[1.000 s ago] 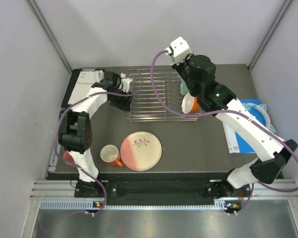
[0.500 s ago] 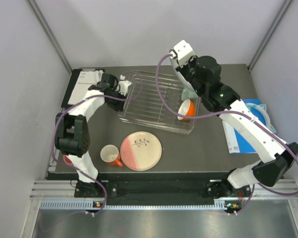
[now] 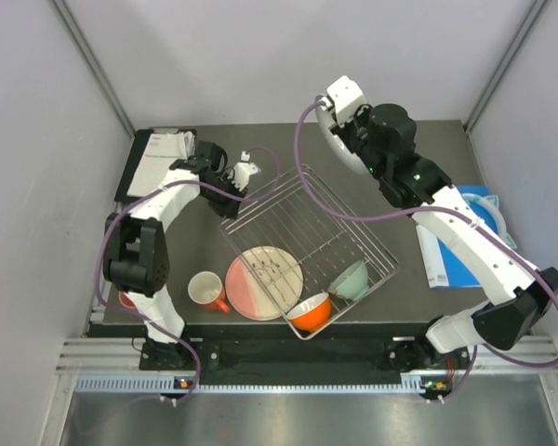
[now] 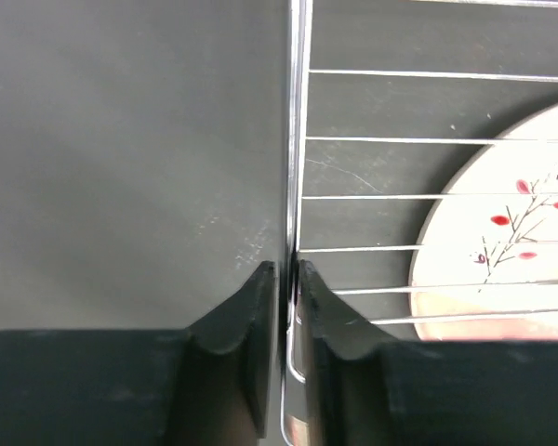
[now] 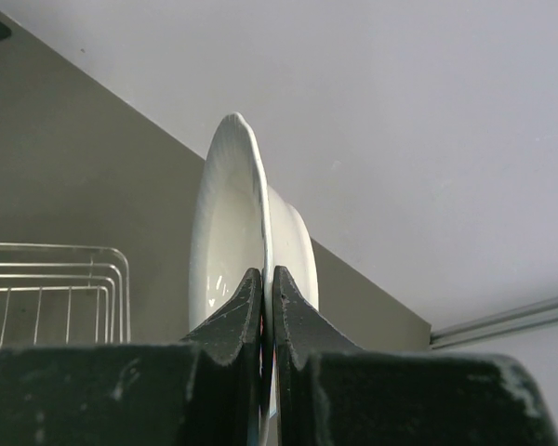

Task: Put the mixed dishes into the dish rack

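- Dish rack [image 3: 293, 218] of thin silver wire sits turned diagonally on the dark table [image 3: 405, 163], one corner pointing toward the arm bases, as I see it from the top camera.
- On my left wrist feed, the left gripper [image 4: 281, 269] has its two black fingers pinched onto the rack's rim wire, which runs straight up between them.
- A pink-and-cream plate [image 3: 251, 293] with a twig motif lies under the rack's near left side. I see it through the wires, and I cannot tell whether the rack rests on it.
- Inside the rack, at the near corner, an orange bowl [image 3: 309, 311] with a white lining lies beside a mint green bowl [image 3: 351, 279].
- An orange mug [image 3: 207, 290] stands on the table just left of the patterned plate, outside the rack.
- A salmon pink cup [image 3: 126, 298] peeks out behind the left arm, at the table's near left edge.
- On my right wrist feed, the right gripper [image 5: 268, 274] is clamped on the rim of a white plate [image 5: 225, 232], held on edge in the air beyond the rack's far corner.
- A black tray [image 3: 133, 167] with white papers is at far left; teal headphones [image 3: 496, 216] on a blue paper [image 3: 444, 262] are at right.
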You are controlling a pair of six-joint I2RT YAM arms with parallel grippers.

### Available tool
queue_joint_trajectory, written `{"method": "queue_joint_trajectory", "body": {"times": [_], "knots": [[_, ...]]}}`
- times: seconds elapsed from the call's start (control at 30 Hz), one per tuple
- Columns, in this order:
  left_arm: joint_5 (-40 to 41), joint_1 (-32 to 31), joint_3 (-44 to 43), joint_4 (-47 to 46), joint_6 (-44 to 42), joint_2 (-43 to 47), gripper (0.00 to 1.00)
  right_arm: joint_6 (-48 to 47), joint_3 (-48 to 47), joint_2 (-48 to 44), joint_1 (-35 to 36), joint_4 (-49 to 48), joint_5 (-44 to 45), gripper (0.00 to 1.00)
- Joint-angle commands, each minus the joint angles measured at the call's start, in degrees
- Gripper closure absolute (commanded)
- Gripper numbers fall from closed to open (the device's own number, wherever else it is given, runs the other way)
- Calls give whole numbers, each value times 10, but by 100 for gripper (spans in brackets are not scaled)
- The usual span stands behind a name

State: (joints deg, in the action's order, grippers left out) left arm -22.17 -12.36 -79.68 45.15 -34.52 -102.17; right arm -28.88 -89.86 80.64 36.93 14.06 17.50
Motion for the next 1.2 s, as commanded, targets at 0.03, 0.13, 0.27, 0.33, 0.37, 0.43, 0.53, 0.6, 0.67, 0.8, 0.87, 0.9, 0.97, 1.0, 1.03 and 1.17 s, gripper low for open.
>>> {"method": "queue_joint_trajectory", "body": {"times": [0.03, 0.13, 0.27, 0.33, 0.37, 0.43, 0.53, 0.6, 0.67, 0.8, 0.87, 0.9, 0.97, 1.0, 1.03, 1.17], "knots": [[21, 5, -23, -42, 61, -6, 75, 59, -17, -65, 0, -6, -4, 100], [32, 4, -45, -66, 119, -27, 76, 85, 15, -101, 7, 11, 10, 100], [53, -7, -140, -13, 214, -102, 91, 103, 26, -140, 20, 40, 17, 100], [67, -9, -149, -12, 266, -112, 93, 112, 23, -152, 24, 61, 16, 100], [72, -10, -144, -18, 283, -114, 94, 117, 23, -163, 25, 68, 13, 100], [84, -12, -139, -22, 334, -116, 96, 116, 24, -172, 33, 86, 17, 100], [75, -15, -124, -27, 382, -118, 96, 93, 40, -181, 37, 100, 32, 100], [78, -22, -117, -33, 387, -111, 97, 81, 51, -187, 38, 90, 38, 100], [101, -25, -113, -35, 392, -106, 96, 68, 64, -183, 38, 83, 40, 100], [87, -25, -103, -33, 387, -94, 96, 20, 87, -164, 34, 41, 46, 100], [85, -25, -95, -32, 373, -87, 96, -2, 84, -143, 24, 34, 42, 100], [92, -25, -93, -32, 367, -85, 95, -7, 80, -136, 6, 32, 26, 100], [93, -25, -87, -32, 349, -80, 92, -36, 83, -125, -11, 22, -2, 100], [99, -25, -87, -30, 350, -80, 91, -53, 92, -125, -22, 0, -23, 100], [102, -24, -88, -28, 333, -79, 89, -109, 118, -127, -24, -15, -27, 100], [131, -22, -96, -30, 314, -74, 55, -185, 123, -111, -40, -48, -42, 100]]}}
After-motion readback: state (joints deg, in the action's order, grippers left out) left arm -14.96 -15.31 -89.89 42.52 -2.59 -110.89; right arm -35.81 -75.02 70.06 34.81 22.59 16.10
